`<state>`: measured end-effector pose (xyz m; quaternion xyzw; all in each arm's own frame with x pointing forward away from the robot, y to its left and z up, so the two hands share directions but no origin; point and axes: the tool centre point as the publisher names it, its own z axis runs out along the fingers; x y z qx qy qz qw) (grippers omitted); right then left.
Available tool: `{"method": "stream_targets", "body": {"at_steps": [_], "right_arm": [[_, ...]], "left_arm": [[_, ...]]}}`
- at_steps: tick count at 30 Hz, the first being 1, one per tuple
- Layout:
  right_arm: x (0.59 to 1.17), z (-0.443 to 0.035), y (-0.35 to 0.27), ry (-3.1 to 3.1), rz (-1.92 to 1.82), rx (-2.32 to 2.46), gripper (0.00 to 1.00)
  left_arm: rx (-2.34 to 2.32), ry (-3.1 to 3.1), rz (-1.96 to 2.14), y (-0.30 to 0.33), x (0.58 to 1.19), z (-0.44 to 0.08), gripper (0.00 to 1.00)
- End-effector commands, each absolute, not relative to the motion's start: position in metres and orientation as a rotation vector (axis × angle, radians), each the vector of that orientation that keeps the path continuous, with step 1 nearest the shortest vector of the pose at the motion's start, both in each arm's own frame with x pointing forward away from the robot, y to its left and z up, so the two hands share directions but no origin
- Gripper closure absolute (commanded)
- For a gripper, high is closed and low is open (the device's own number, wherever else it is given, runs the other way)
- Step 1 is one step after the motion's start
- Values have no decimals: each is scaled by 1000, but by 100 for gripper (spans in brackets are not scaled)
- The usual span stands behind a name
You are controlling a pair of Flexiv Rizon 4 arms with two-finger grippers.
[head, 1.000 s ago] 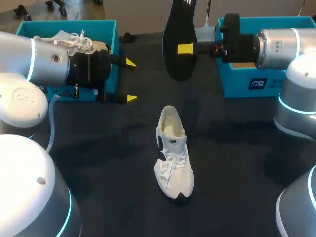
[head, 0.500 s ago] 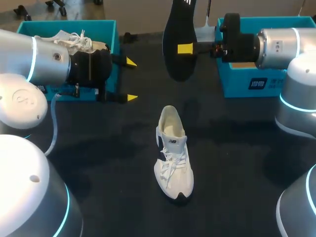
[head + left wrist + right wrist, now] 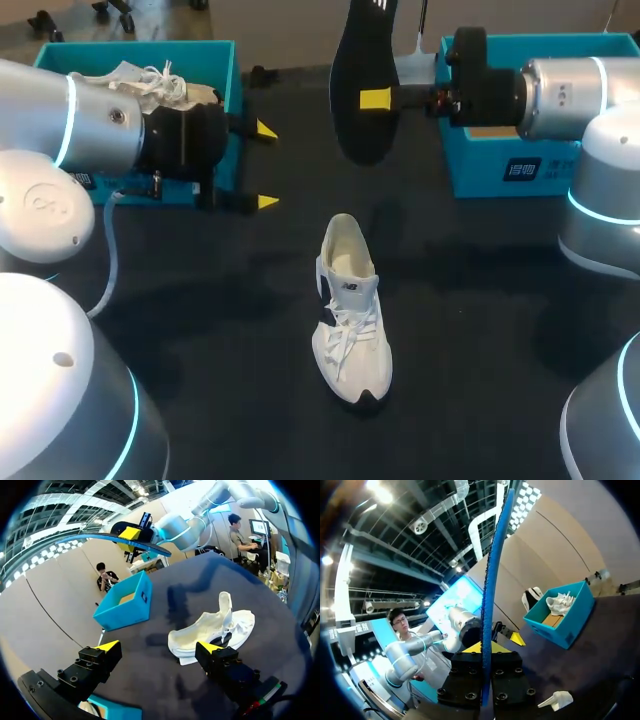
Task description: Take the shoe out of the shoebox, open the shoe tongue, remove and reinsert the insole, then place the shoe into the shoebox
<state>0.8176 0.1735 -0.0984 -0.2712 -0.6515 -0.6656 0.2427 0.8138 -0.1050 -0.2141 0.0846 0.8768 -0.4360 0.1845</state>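
Note:
A white shoe [image 3: 350, 310] lies on the dark table's middle, toe toward the near edge, its opening empty. My right gripper [image 3: 378, 99] is shut on the black insole [image 3: 362, 70], holding it upright in the air beyond the shoe. In the right wrist view the insole [image 3: 492, 580] rises as a blue strip from between the shut fingers [image 3: 486, 647]. My left gripper [image 3: 265, 165] stands open and empty to the left of the shoe. From the left wrist, the shoe [image 3: 215, 627] lies just ahead of the open gripper [image 3: 157, 646].
A blue shoebox [image 3: 222, 62] at the back left holds a second white shoe [image 3: 140, 80]. Another blue shoebox [image 3: 500, 170] sits at the back right behind my right arm. Bare dark table surrounds the shoe.
Only the near links of my left arm have shifted slightly. Both grippers, the insole and the shoe stay where they were.

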Motion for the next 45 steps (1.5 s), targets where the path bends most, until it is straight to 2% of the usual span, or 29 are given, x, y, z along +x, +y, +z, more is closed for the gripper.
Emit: {"method": "stream_targets", "body": {"at_steps": [1,9,28,45], "right_arm": [[826,-108,175,-1781,-1866,-677,100],[830,-130,179,-1816,-1969,-542,100],[830,-130,179,-1816,-1969,-542,100],[824,-198,172,-1785,-2013,-471,100]], "left_arm": [[248,2527,-1217,-110,821,-219,0],[226,2617,-1246,-110,825,-240,0],[288,2753,-1163,-112,807,-303,0],[356,2806,-1141,-132,789,-341,0]]}}
